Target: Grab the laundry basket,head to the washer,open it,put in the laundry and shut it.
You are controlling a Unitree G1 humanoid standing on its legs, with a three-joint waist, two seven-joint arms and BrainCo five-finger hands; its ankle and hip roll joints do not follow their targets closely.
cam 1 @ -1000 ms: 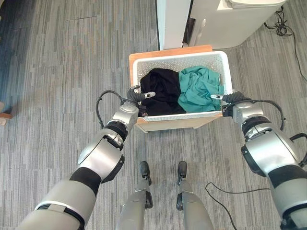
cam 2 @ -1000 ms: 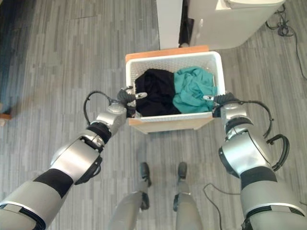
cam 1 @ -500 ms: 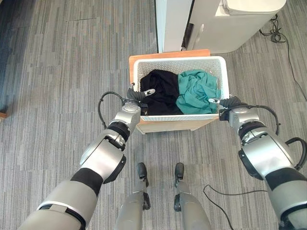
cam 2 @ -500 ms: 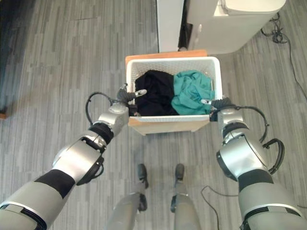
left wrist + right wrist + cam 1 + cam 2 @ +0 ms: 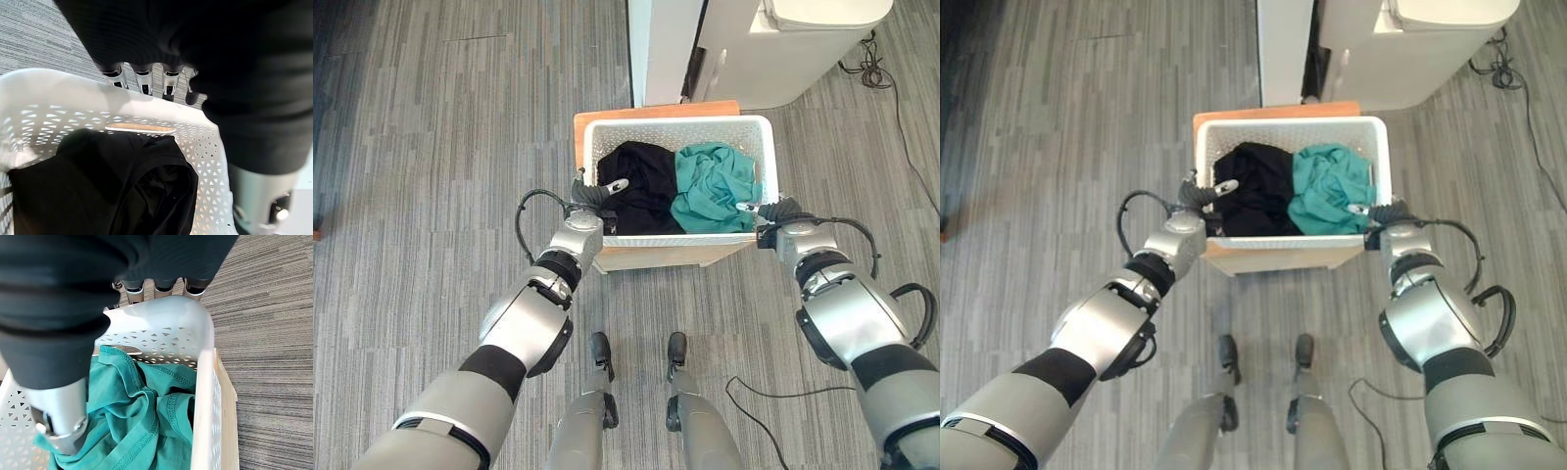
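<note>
Grey striped carpet (image 5: 431,147) spreads out below us, with a white washer (image 5: 803,44) standing at the far edge of the eye views, a tall white panel (image 5: 664,49) just beside it and a dark gap between them. Before us sits the white perforated laundry basket (image 5: 675,127), resting on a low wooden stand (image 5: 656,110) whose edge shows past the basket's far and left sides. Inside the basket lie a black garment (image 5: 641,186) on our left and a teal garment (image 5: 715,186) on our right, touching in the middle.

Our left hand (image 5: 597,196) is open around the basket's near left corner: in the left wrist view its fingers (image 5: 142,81) reach down the outside of the rim while the thumb sits inside, over the black cloth. Our right hand (image 5: 766,211) is open around the near right corner the same way; in the right wrist view its fingers (image 5: 161,286) reach over the outside of the rim and the thumb (image 5: 61,426) rests inside against the teal garment.
</note>
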